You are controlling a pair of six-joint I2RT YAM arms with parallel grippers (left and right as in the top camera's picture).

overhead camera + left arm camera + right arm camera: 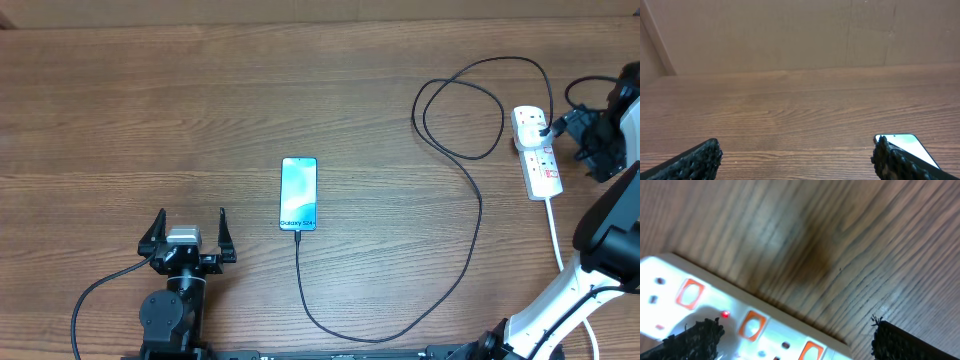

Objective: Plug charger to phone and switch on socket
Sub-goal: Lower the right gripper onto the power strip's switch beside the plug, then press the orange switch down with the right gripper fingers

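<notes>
The phone lies flat mid-table with its light blue screen up; its corner also shows in the left wrist view. The black charger cable runs from the phone's near end in a long loop to its white plug, which sits in the white socket strip at the right. My right gripper is open, just right of the strip's far end; the right wrist view shows the strip with orange switches and a small red light lit. My left gripper is open and empty, left of the phone.
The strip's thick white cord runs toward the front right by the right arm's base. A tan wall or board stands at the table's far edge.
</notes>
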